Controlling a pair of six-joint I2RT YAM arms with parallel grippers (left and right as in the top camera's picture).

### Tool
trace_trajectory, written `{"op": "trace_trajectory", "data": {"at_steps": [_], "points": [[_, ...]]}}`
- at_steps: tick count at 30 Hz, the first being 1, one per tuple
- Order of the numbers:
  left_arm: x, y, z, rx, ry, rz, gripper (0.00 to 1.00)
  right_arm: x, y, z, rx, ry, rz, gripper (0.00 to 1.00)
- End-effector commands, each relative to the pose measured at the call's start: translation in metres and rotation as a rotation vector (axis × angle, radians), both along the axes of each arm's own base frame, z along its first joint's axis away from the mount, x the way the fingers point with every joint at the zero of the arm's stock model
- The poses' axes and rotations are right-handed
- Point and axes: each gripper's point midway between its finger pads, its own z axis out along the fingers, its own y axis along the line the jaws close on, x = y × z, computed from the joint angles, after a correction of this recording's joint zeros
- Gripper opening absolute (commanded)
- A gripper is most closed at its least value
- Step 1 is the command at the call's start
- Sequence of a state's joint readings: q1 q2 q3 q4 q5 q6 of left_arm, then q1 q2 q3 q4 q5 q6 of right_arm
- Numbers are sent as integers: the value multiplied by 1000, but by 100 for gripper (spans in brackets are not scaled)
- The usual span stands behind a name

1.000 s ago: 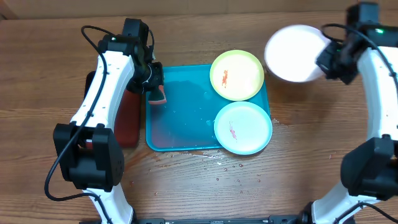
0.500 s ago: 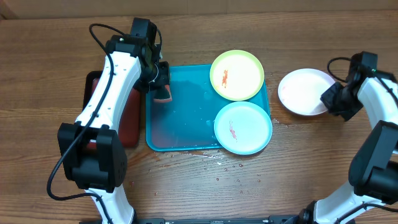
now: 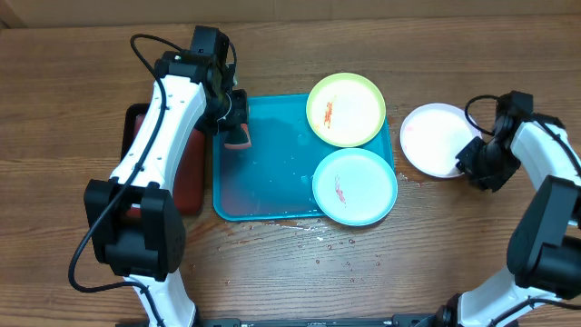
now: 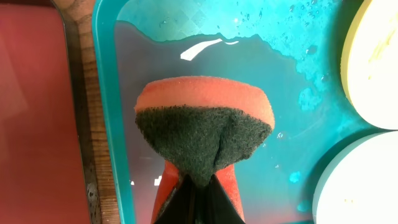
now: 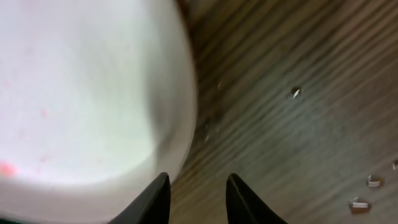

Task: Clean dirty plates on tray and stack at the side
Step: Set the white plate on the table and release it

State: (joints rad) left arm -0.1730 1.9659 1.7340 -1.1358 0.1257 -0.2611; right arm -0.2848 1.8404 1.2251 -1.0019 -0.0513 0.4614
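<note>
Left gripper [image 3: 235,125] hangs over the tray's [image 3: 263,195] far left corner, fingers clamped tight on a sponge [image 4: 204,134]. It is orange with a dark scouring face, pinched into a fold and held well above the wet tray floor. Water pools across the blue surface and beads near the plates.

Yellow plate [image 3: 346,109] sits on the tray's far right corner, overhanging the rim, with a red smear on its pale yellow centre. Teal plate [image 3: 355,186] lies just in front of it at the near right corner, edge to edge with the yellow one, also smeared red and also overhanging the rim.

White plate [image 3: 436,138] is off the tray, flat on the table [image 3: 300,263] to the right. Right gripper [image 3: 477,163] sits low at that plate's right edge. In the wrist view its fingers [image 5: 155,199] stand apart with bare wood between them and the plate rim just beside the left one.

A red tray [image 3: 188,186] lies beside the blue tray's left side. Droplets speckle the table in front.
</note>
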Motion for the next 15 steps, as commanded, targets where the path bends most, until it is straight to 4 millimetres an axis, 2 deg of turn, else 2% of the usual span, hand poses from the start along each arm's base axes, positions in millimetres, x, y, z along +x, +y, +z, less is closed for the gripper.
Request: {"op": "trace_trajectory", "data": {"at_steps": [1,3,6,15], "points": [[-2,-2,1,0,-1,9,4,28,31,58,124,-203,141,33],[-2,-1,1,4,0,9,4,27,52,72,184,-247,220,38],[-4,0,1,10,6,7,4,18,73,75,205,-218,300,45],[-4,-1,1,9,7,7,4,-11,128,43,234,-116,465,46]]}}
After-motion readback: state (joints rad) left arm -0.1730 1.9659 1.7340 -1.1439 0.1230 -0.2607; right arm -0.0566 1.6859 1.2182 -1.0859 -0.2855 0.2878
